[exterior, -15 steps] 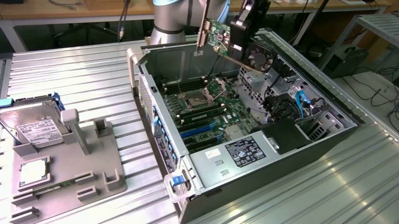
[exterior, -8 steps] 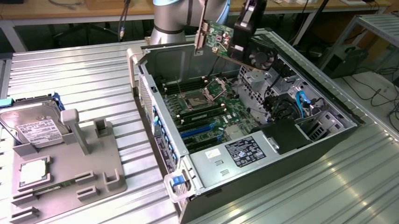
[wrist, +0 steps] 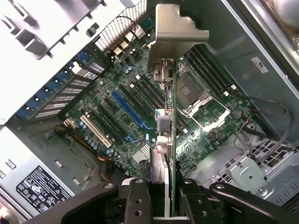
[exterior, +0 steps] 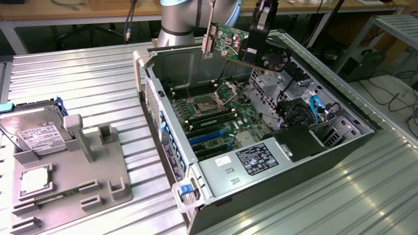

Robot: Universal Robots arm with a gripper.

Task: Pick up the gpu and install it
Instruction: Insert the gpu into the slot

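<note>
The gpu (exterior: 236, 45) is a green card with a black fan and a silver bracket (exterior: 207, 36) at one end. It hangs in the air above the back of the open computer case (exterior: 156, 98). My gripper (exterior: 259, 38) is shut on it from above. In the wrist view the gpu (wrist: 169, 135) runs edge-on away from my gripper (wrist: 166, 203), bracket (wrist: 175, 32) at the far end. One finger (wrist: 139, 198) presses each side of the card. Below lies the motherboard (wrist: 215, 121) with a blue slot (wrist: 127, 109); the card is well above it.
The case holds a power supply (exterior: 251, 159), drive cage and cables (exterior: 313, 110) at the exterior view's right. On the exterior view's left a grey fixture (exterior: 98, 181) carries a silver hard drive (exterior: 36, 132) and a square CPU chip (exterior: 36, 178). The ribbed metal table (exterior: 78, 83) lies around them.
</note>
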